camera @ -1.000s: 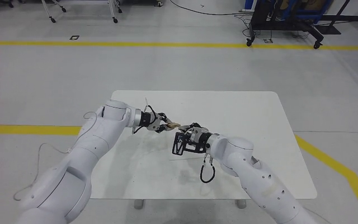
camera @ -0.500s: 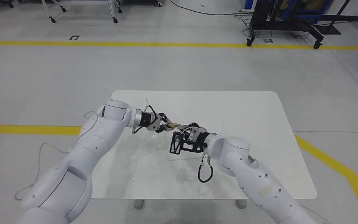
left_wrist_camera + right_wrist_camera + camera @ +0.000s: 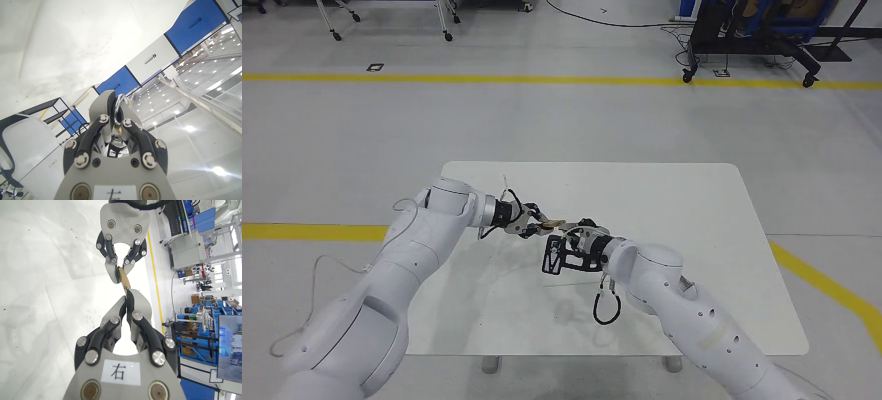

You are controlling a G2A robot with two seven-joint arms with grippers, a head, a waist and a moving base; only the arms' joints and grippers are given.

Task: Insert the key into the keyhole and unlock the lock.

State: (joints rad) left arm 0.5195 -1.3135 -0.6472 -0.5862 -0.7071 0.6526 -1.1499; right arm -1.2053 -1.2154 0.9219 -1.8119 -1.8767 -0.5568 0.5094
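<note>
Lock (image 3: pixel 123 279) is held in the air over the tabletop (image 3: pixel 692 200), between the two arms. The left gripper (image 3: pixel 117 99) has its fingers clenched on the lock's steel shackle (image 3: pixel 118 111), and the brass body points out toward the other arm. The right gripper (image 3: pixel 127 296) sits right at the lock's free end, where the keyhole would be. Its fingers are pressed together, and the tips touch or nearly touch the brass.

The key is hidden between those pads. By my judgement it is pinched there with its blade at or inside the keyhole, but how deep it sits cannot be told.

Done so far, as it looks: both pieces are picked up, the lock is braced by its shackle, and the key end has been brought into line with the lock and up against it.

Left, as I judge it: seating the key fully if it is not yet home, then turning it and getting the shackle to spring free. Whether any turn has been made cannot be told. Nor can I tell whether the shackle is open, since the left fingers cover where it joins the lock.
</note>
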